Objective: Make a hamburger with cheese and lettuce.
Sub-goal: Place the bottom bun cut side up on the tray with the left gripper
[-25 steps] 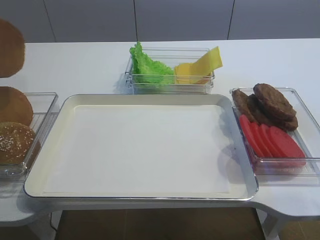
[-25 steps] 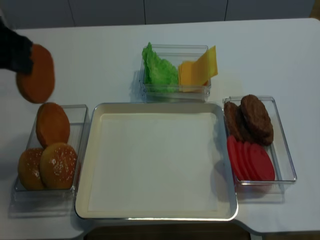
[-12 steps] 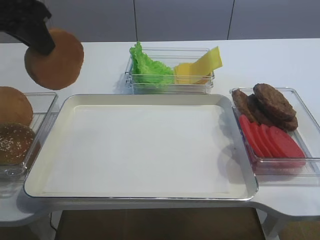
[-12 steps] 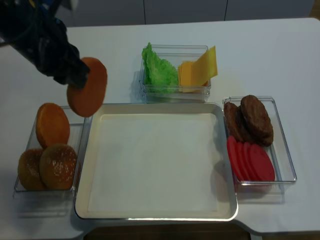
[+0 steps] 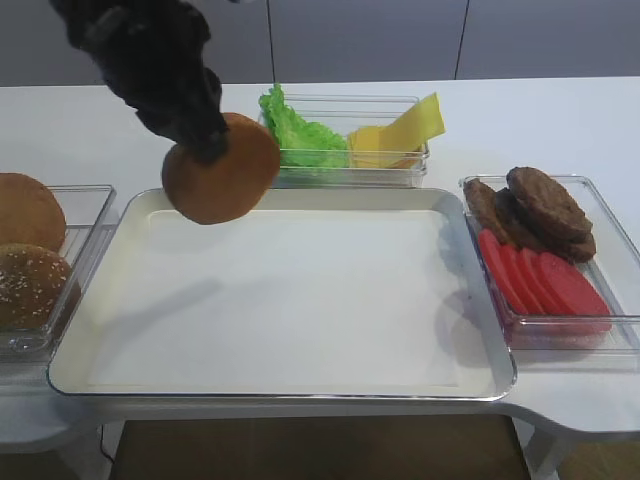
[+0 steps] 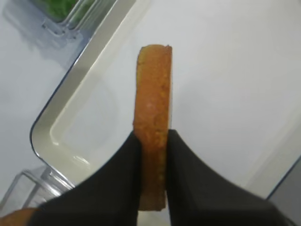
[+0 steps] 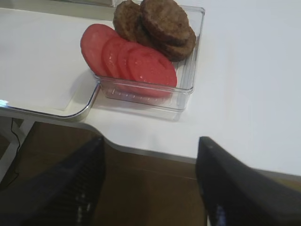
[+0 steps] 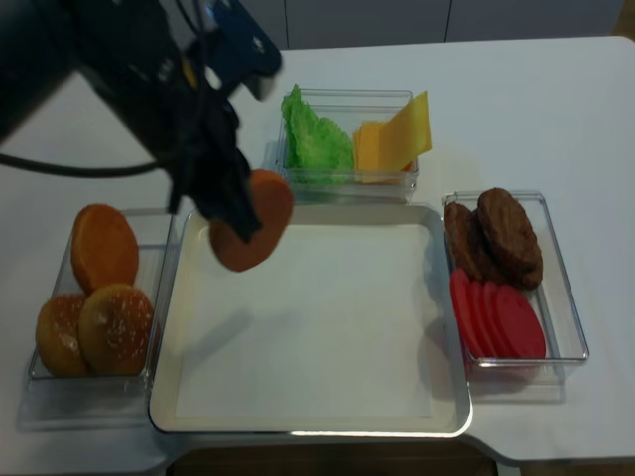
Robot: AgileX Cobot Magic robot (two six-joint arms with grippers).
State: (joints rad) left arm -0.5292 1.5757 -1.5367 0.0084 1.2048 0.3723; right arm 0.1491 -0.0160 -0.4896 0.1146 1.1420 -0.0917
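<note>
Hamburger (image 5: 222,170): round golden-brown bun half

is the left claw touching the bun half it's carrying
Touching. The left wrist view shows the left claw with both black fingers pressed flat against opposite faces of the bun half, which stands on edge above the tray.

A white table (image 5: 560,120) carries 1 large metal tray (image 5: 300,390) and 3 clear containers around it.
</note>
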